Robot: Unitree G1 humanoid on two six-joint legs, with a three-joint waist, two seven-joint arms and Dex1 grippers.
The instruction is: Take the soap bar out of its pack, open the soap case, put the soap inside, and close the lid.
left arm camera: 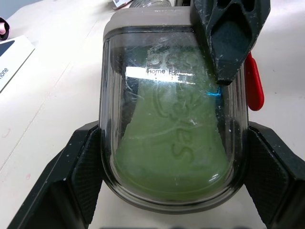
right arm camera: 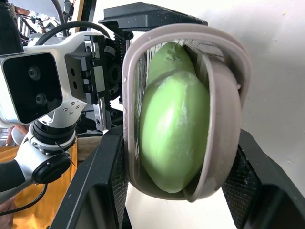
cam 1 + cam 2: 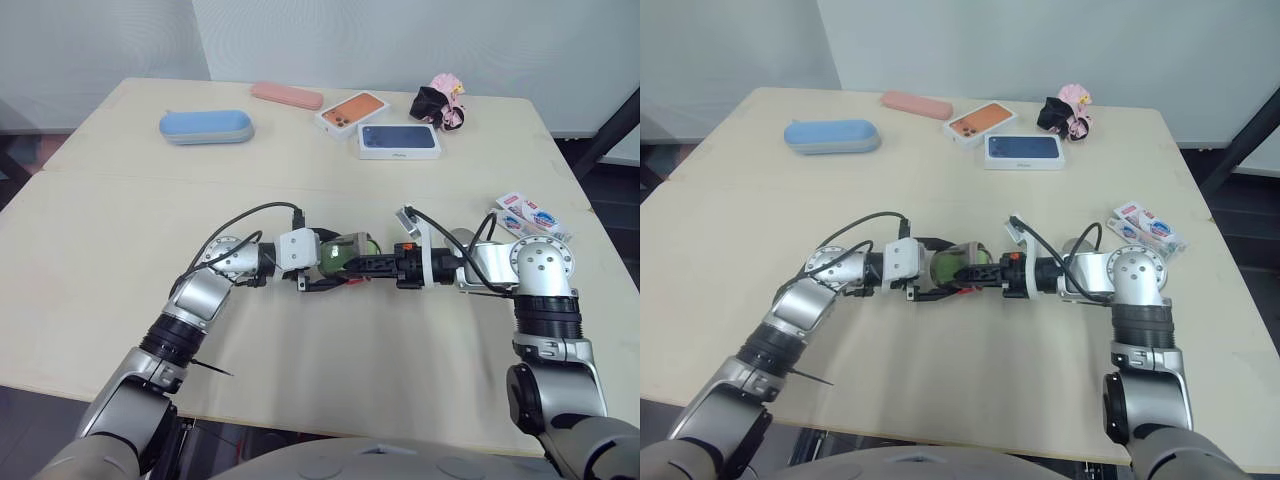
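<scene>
Together left gripper (image 3: 331, 262), right gripper (image 3: 368, 263) clamp soap case (image 1: 143, 25).

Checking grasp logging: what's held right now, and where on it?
The soap case, green soap inside: left pincer grips its two side walls, right pincer clamps top and bottom at the opposite end.

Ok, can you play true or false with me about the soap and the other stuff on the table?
1. The green soap sits inside the soap case. True.
2. The left tool and the right tool both grip the soap case. True.
3. The blue glasses case lies right beside the soap case. False: it lies on the far part of the table, well apart from it.
4. The soap packs lie on the robot's left. False: they lie on its right, near the table's edge.
</scene>
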